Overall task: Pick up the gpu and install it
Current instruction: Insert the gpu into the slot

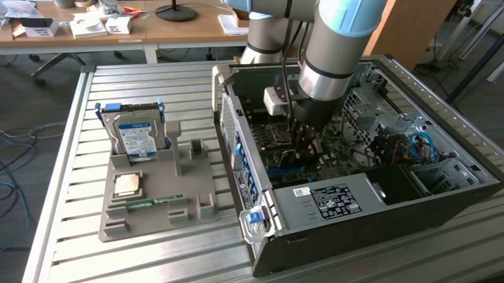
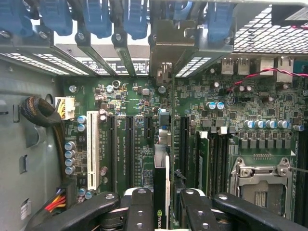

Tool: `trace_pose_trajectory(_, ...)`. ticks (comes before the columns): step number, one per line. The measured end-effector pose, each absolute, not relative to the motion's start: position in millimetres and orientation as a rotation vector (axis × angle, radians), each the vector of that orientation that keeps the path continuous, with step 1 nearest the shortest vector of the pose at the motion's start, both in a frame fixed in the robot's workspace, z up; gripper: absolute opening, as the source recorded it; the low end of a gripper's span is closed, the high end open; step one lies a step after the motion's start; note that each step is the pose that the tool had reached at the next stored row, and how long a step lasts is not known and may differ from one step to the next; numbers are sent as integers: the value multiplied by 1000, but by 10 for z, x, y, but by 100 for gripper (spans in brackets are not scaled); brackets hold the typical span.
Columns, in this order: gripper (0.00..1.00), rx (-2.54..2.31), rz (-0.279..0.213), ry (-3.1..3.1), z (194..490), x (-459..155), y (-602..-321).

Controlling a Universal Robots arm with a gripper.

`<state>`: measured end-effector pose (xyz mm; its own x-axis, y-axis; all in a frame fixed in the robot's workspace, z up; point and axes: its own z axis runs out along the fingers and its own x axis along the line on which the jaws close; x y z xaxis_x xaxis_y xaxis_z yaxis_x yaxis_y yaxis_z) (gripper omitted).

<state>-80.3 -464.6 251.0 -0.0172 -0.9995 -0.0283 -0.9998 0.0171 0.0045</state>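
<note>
The gpu [image 2: 161, 185] is a thin dark card seen edge-on, with a green logo near my fingers. It stands upright over the black expansion slots of the green motherboard [image 2: 139, 159], and its metal bracket [image 2: 162, 57] reaches the case's rear slot openings. My gripper [image 2: 162, 204] is shut on the card, one black finger [image 2: 139, 209] on each side. In the exterior view the gripper [image 1: 304, 144] reaches down inside the open computer case [image 1: 354, 197], low over the motherboard.
A grey parts holder [image 1: 162, 197] on the slatted table carries a blue-labelled hard drive [image 1: 136, 134], a processor chip [image 1: 128, 184] and a green memory stick [image 1: 150, 203]. Inside the case are a white slot [image 2: 92, 149], the processor socket [image 2: 260, 185], a sleeved cable bundle [image 2: 41, 113] and blue retaining clips [image 2: 134, 17].
</note>
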Motion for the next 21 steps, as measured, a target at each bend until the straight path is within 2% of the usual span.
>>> trace_pose_trajectory(21, 26, -2198, 36, 2220, 2496, -803, -4638)
